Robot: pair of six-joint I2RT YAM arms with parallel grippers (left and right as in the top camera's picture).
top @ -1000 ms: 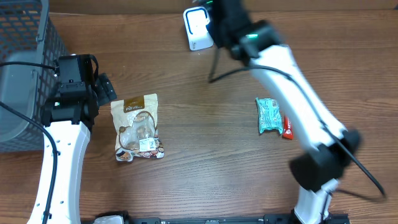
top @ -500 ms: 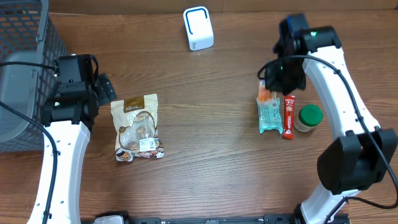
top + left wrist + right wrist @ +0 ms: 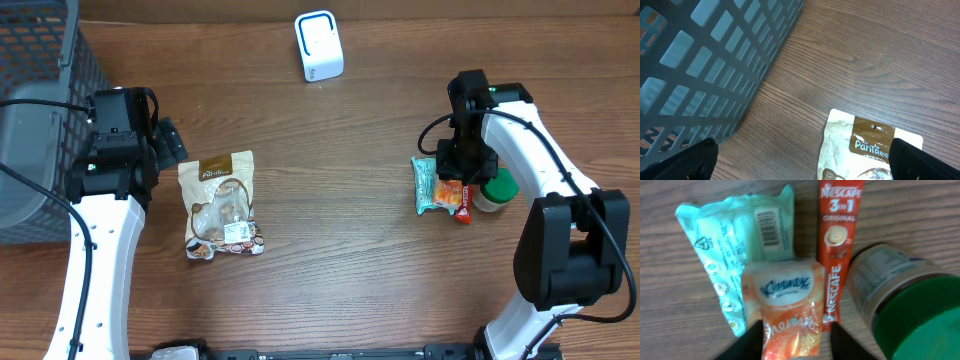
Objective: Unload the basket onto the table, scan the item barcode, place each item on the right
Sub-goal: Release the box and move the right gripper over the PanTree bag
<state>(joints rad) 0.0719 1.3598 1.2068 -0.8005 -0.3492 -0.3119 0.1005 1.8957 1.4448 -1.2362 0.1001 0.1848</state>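
Right claw (image 3: pixel 795 335): its fingers (image 3: pixel 749 342) stand apart, one on each side of the orange tissue pack; a sliver of gap shows at the right-hand finger, so nothing is clamped.
Tissue pack (image 3: pixel 787 300): orange and white, lying flat between the right claw's fingers, its upper edge overlapping the teal packet.
Teal packet (image 3: pixel 725 255): flat on the bench, with a printed barcode (image 3: pixel 766 227) facing up near its top edge.
Coffee stick (image 3: pixel 841 240): a red 3-in-1 sachet, lying just beside the tissue pack and touching the jar's side.
Jar (image 3: pixel 880 270): stands with its green lid (image 3: pixel 925 320) on, at the outer edge of this cluster.
Scanner (image 3: pixel 319 45): a small white unit at the far middle of the bench (image 3: pixel 330 230), well apart from the cluster and from the right claw.
Left claw (image 3: pixel 805 167): fingers spread wide and gripping nothing, positioned between the basket and the snack pouch.
Snack pouch (image 3: pixel 221 205): brown and cream, flat on the bench on the left side, just beside the left claw.
Basket (image 3: pixel 40 70): grey mesh, at the far left corner, beside the left arm.
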